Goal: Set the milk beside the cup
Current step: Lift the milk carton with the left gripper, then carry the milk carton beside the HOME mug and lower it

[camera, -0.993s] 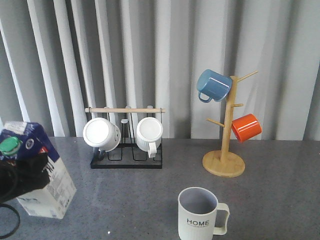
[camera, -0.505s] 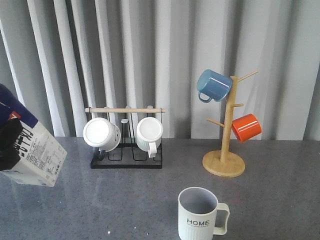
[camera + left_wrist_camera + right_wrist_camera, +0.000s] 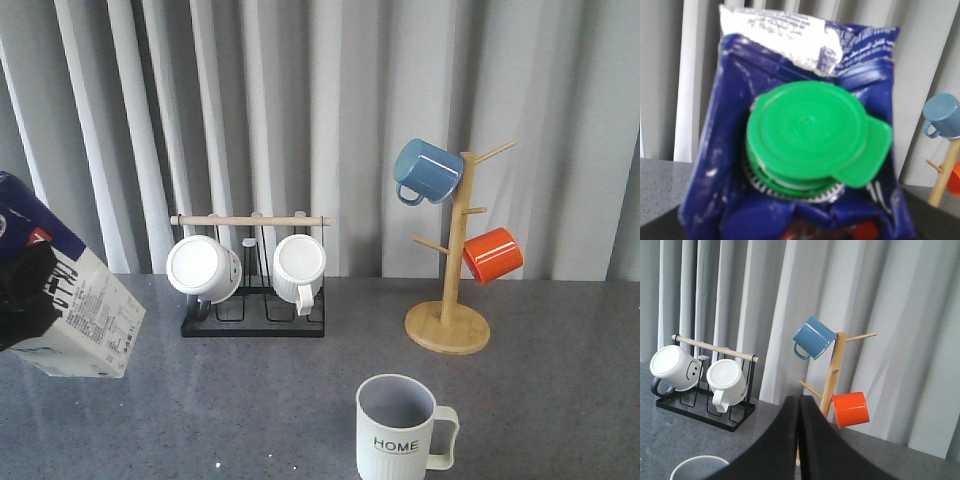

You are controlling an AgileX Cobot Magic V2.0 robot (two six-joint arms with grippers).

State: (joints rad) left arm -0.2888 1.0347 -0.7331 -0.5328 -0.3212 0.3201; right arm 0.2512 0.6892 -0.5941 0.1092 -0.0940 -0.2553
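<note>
The milk (image 3: 85,315), a blue-and-white carton, hangs tilted above the table at the far left of the front view. My left gripper (image 3: 22,295) is shut on it, its black fingers wrapped around the carton's upper part. In the left wrist view the milk's green cap (image 3: 805,132) and blue gable top fill the frame, hiding the fingers. The cup (image 3: 397,428), off-white and smooth with "HOME" lettering, stands at the front centre-right, handle to the right. My right gripper (image 3: 798,404) is shut with nothing in it; the cup's rim (image 3: 697,466) shows beside it.
A black wire rack (image 3: 253,327) with a wooden bar holds two white mugs at the back centre. A wooden mug tree (image 3: 448,325) at the back right carries a blue mug (image 3: 428,170) and an orange mug (image 3: 492,254). Grey curtains close the back.
The milk carton, already held above the table a second ago, has been lifted higher and tilted. Over the last half second it drifted slightly to the right.
</note>
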